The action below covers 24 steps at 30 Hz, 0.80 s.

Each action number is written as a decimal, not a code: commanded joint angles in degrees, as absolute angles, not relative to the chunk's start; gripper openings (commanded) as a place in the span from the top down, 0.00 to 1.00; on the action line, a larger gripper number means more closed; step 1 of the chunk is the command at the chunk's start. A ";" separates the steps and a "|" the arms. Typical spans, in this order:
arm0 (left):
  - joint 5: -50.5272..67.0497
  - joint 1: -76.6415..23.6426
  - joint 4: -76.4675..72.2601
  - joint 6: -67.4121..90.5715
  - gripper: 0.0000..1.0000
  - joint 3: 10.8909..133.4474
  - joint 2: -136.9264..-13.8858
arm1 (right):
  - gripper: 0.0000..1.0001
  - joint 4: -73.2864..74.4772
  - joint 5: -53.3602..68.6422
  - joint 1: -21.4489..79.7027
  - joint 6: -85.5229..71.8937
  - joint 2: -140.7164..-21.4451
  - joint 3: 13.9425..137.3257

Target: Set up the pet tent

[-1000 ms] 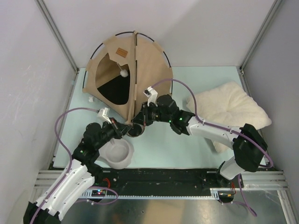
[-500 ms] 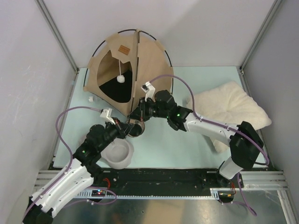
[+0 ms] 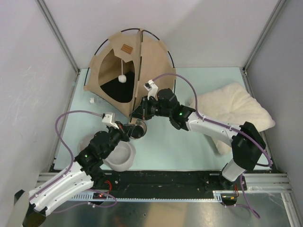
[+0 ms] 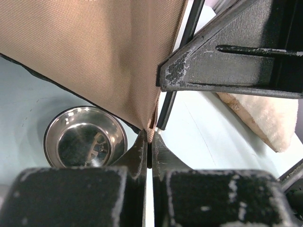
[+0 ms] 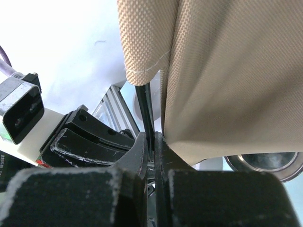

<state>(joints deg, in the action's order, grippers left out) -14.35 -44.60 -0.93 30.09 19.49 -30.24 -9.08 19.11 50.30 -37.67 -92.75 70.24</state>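
- The pet tent (image 3: 154, 66) stands upright in the upper centre of the top view, at the far side of the pale table (image 3: 189, 142), its back near the rear wall
- It is tan woven fabric with a black lining showing inside; thin black hoops arc over its top and down its right side; a seam ridge runs from the peak down the front edge
- Its cat-head-shaped doorway (image 3: 115, 78) faces lower left; a white pompom (image 3: 122, 79) hangs in the opening on a thin cord; a small brown label patch (image 3: 126, 48) sits above the doorway, near the peak
- The left gripper (image 4: 149, 137) has its fingers pressed together on the very tip of the tent's lower front corner; in the top view it (image 3: 127, 128) sits just below centre, under that corner
- The right gripper (image 5: 150, 139) is pinched tight on the same corner of the tent, where a thin black pole (image 5: 144, 104) comes down between its fingers beside the fabric hem; in the top view it (image 3: 138, 112) reaches in from the right, just beside the left one
- A grey double pet bowl (image 3: 118, 156) lies at lower left, its steel cup (image 4: 85, 139) below the fabric in the left wrist view
- A cream fluffy pillow (image 3: 234, 111) lies at the right, well apart from the tent
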 commanded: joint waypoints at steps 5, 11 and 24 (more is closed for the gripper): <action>-12.12 -47.57 10.97 28.95 1.00 16.09 -29.87 | 1.00 -21.51 7.18 44.54 -38.28 -92.18 77.12; -12.09 -47.77 10.83 29.24 1.00 15.97 -31.37 | 1.00 -21.47 6.57 44.47 -39.42 -92.74 78.18; -12.13 -48.04 10.90 29.25 1.00 16.32 -32.17 | 1.00 -20.23 5.94 44.51 -40.41 -93.80 79.26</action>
